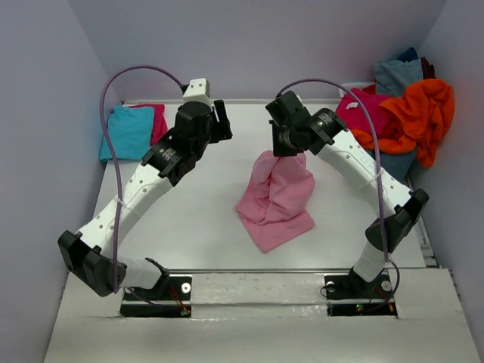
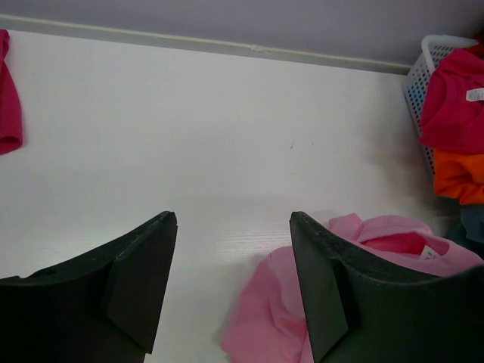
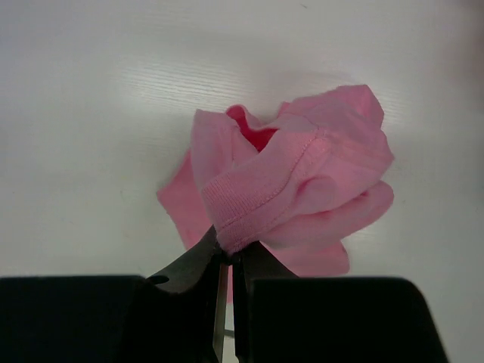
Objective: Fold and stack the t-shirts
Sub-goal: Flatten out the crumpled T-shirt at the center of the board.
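Two arms at work over the white table [image 1: 204, 227], seen from above. At the far right corner a heap of shirts [image 1: 404, 113] spills from a basket [image 2: 425, 66], with the orange shirt [image 1: 427, 110] on top. At the far left lies the turquoise shirt [image 1: 128, 132], and a magenta shirt [image 1: 157, 121] shows at its right edge.

Mid-table, the pink shirt [image 1: 276, 198] hangs in a bunched cone. Its lower half is crumpled on the surface and its top is drawn up to a single point.

I see several risks. All the lifted cloth hangs from one small pinch on a ribbed edge, so a quick raise or sideways pull could slide it free. The layers are gathered together, so a second grab may catch two thicknesses or the wrong edge. That would leave the shirt twisted when I spread it. Dragging the lower half across the table could also bunch it further.

The right gripper [image 3: 229, 253] is squeezed tight on that ribbed edge, with the shirt hanging directly below and ahead of its tips. The left gripper [image 2: 233, 217] stands wide apart and holds nothing. It hovers above bare table, with the shirt near it, off to its right and not touching.
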You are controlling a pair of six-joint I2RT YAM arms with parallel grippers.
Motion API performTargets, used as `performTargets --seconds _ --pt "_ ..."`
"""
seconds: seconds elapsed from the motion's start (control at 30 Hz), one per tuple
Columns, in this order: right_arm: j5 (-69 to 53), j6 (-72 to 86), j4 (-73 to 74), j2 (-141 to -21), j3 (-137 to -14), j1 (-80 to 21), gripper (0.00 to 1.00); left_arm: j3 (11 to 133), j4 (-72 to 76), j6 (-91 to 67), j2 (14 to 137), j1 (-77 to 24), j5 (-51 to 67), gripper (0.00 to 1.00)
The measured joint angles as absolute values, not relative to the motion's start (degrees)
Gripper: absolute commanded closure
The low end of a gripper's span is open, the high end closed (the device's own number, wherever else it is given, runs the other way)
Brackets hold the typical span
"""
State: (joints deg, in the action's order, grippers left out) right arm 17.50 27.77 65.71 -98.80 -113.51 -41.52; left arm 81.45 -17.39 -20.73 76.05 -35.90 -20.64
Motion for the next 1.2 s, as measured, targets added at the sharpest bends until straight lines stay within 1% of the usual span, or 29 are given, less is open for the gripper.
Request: performTargets --seconds 0.03,0.07,0.13,0.17,0.2,0.23,0.3,0.37,0.53,0.7,0.77,0.83,0.93,1.07,1.2 --pt "18.52 28.77 66.70 -98.83 -113.06 -41.36 0.93 81.30 -17.45 -20.99 76.05 -35.44 -20.05 0.27" --pt "19.14 29.61 67.31 -98.83 -112.75 -41.10 0.81 81.14 -17.39 -21.41 76.12 -34.68 -19.27 0.27" --pt "19.86 31.38 68.25 -98.83 -112.27 -40.86 0.65 80.99 -17.41 -21.93 76.31 -33.52 -18.24 0.27" --pt "20.21 32.45 68.69 -98.83 -111.46 -40.60 0.47 80.97 -17.43 -22.15 76.62 -32.58 -17.89 0.27" --pt "20.18 32.62 68.86 -98.83 -110.89 -40.36 0.33 80.73 -17.19 -22.31 76.73 -32.05 -17.69 0.27" --pt "20.40 33.71 69.08 -98.83 -110.26 -40.14 0.25 80.29 -17.12 -22.39 76.75 -31.70 -17.56 0.27" --pt "20.01 34.28 69.49 -98.83 -108.60 -39.94 0.23 79.59 -17.15 -22.46 76.75 -31.62 -17.19 0.27" --pt "19.22 34.72 69.41 -98.83 -106.98 -39.70 0.15 78.56 -17.30 -22.63 76.75 -31.55 -16.64 0.26" --pt "12.25 33.87 68.55 -100.29 -104.31 -39.68 0.18 76.82 -17.54 -23.24 76.99 -31.29 -15.20 0.26" --pt "5.63 32.67 65.87 -104.25 -100.97 -39.81 0.26 76.05 -17.76 -24.36 77.47 -29.71 -13.76 0.26" --pt "2.81 32.32 64.79 -105.49 -99.55 -39.94 0.29 74.41 -17.06 -25.41 77.34 -26.85 -11.57 0.26" --pt "0.32 31.86 64.01 -107.20 -98.98 -40.40 0.30 72.49 -16.71 -26.46 77.25 -23.75 -9.72 0.26" --pt "-2.07 31.18 62.85 -110.26 -98.89 -41.76 0.33 70.00 -17.15 -27.59 77.25 -19.90 -8.08 0.26" --pt "-4.82 30.50 61.73 -115.11 -99.33 -44.42 0.34 69.73 -17.21 -28.12 77.19 -19.51 -6.42 0.26" --pt "-6.26 29.63 61.78 -121.10 -103.94 -47.11 0.34 69.73 -16.86 -28.60 77.19 -19.51 -4.91 0.26"
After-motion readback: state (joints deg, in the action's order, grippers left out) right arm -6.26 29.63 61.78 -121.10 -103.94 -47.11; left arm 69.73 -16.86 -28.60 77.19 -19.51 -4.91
